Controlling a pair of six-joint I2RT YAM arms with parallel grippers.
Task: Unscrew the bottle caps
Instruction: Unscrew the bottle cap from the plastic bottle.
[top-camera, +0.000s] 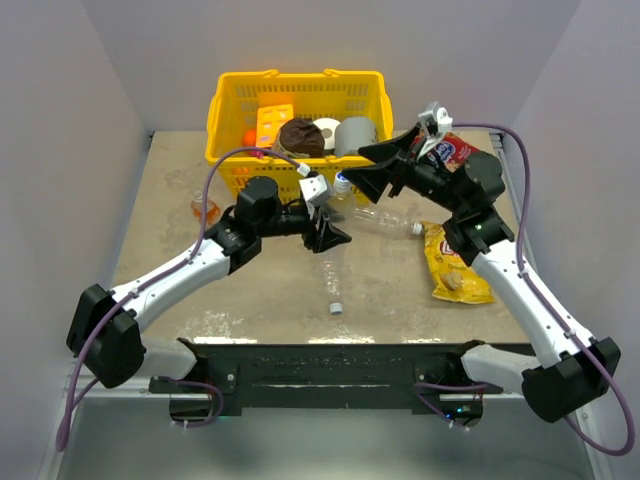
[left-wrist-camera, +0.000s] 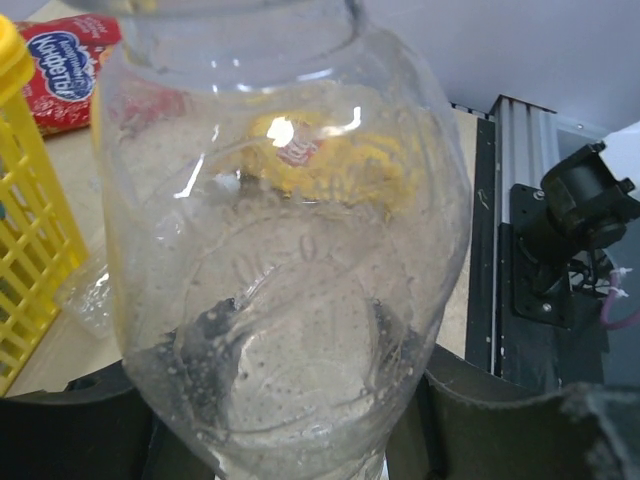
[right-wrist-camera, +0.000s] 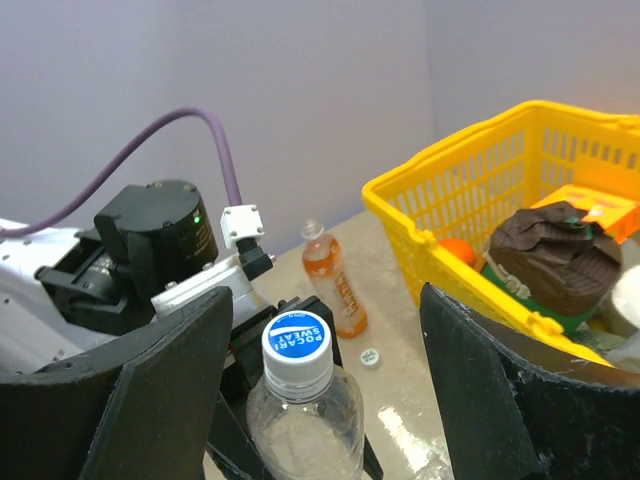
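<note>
Beside the basket (top-camera: 300, 77), left tool (top-camera: 328, 236) clamps the bottle (right-wrist-camera: 305, 425) upright — right tool (right-wrist-camera: 325, 296) spread above its cap (right-wrist-camera: 297, 340).

Legible markings in the scene.
"POCARI SWEAT" stands in white capitals on the white plastic screw cap with a blue face (right-wrist-camera: 296, 338), fitted on the clear plastic bottle (right-wrist-camera: 305, 425); the red foil snack packet (left-wrist-camera: 65, 60) bears white lettering too blurred to read.

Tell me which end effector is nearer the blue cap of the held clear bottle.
Right. The right end effector is just short of the cap, open; the left end effector clamps the same bottle lower down.
</note>
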